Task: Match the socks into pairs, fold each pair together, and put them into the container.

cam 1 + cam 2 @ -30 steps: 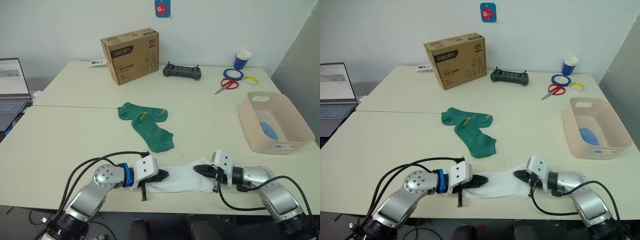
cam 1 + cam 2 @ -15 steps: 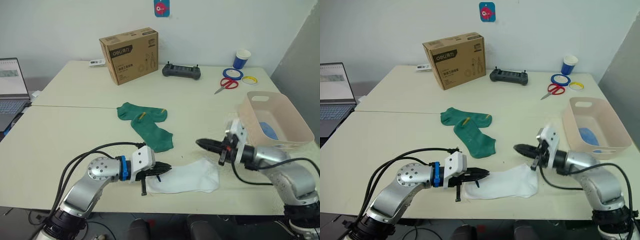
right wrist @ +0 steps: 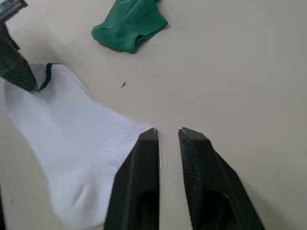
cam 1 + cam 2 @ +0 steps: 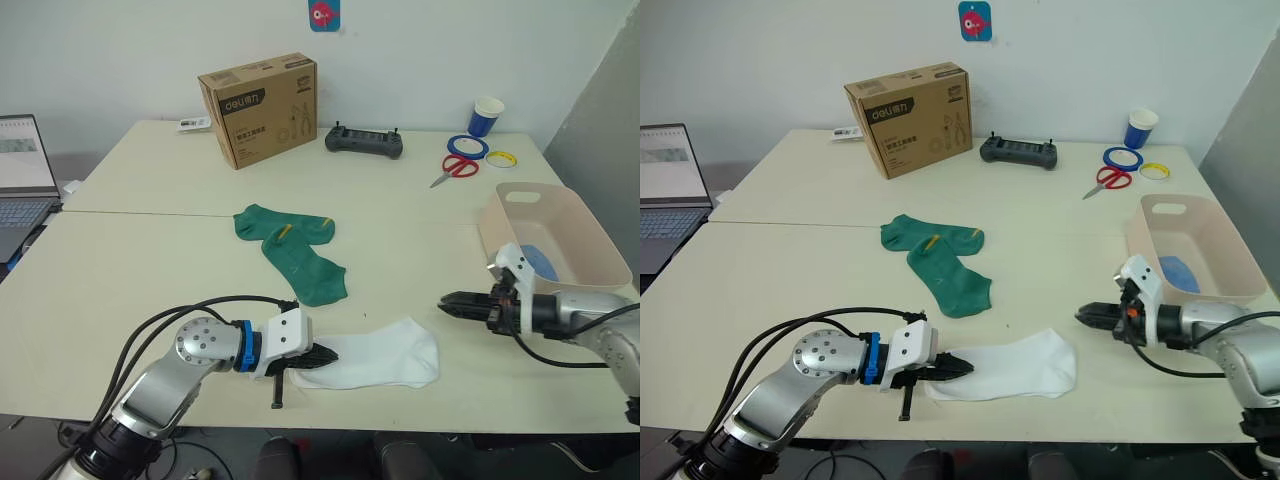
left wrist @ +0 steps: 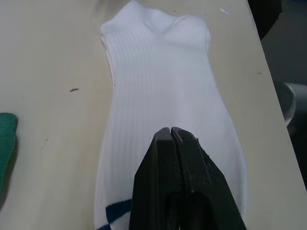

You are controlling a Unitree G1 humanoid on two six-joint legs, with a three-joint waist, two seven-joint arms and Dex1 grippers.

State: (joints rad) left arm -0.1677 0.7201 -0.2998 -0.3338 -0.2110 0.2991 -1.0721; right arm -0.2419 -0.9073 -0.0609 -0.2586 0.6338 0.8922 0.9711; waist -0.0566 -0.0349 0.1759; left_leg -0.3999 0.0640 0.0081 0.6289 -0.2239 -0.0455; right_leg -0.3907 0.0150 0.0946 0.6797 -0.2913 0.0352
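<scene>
A white sock (image 4: 378,356) lies flat near the table's front edge, and shows as well in the left wrist view (image 5: 163,86). My left gripper (image 4: 327,354) is shut, its tips (image 5: 170,129) just above the sock's cuff end; I see no fabric between them. My right gripper (image 4: 447,298) hovers to the right of the sock's toe, apart from it. Its fingers (image 3: 148,139) stand slightly open with nothing between them. Two dark green socks (image 4: 292,245) lie overlapping at mid-table. The pink-beige container (image 4: 500,240) stands at the right with a light blue sock (image 4: 540,262) inside.
A cardboard box (image 4: 260,108), a black controller (image 4: 364,143), scissors (image 4: 458,168), tape rolls (image 4: 466,147) and a blue cup (image 4: 485,116) stand along the far side. A laptop (image 4: 22,180) sits at the left edge.
My right gripper moved away from the white sock's toe end, rose and pulled back right toward the container. The sock now lies flat. The left gripper stayed at the cuff end.
</scene>
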